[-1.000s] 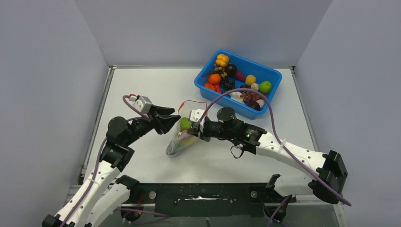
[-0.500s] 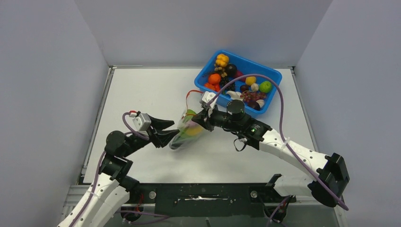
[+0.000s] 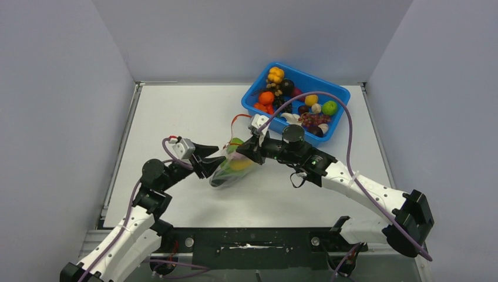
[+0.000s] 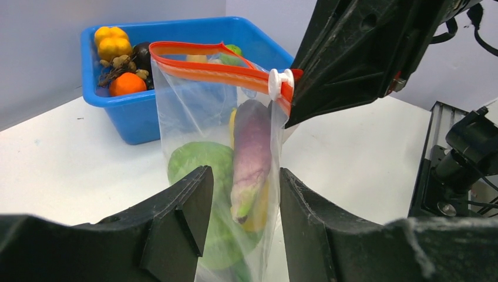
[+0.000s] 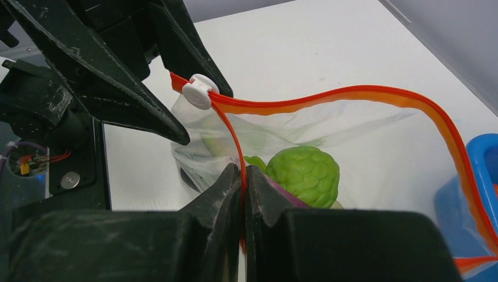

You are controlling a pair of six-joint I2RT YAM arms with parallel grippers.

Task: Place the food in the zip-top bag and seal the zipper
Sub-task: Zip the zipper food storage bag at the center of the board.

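Zip-top bag [image 3: 232,169] hangs over mid-worktop [image 3: 176,111], food [image 4: 251,147] inside, mouth open. Right end effector [image 5: 244,176] pinches the zipper [image 5: 352,94] beside the white slider [image 4: 276,82]. Left end effector [image 4: 244,182] is wide, straddling the bag below. You should raise left to the slider, grip squarely and draw along the strip while right holds firm.

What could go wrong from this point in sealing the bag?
1. The right gripper pinches only a thin bit of the zipper; the loaded zip-top bag may slip free.
2. The left gripper straddles the bag's body, below the white slider; closing there would likely squeeze the eggplant, not seal.
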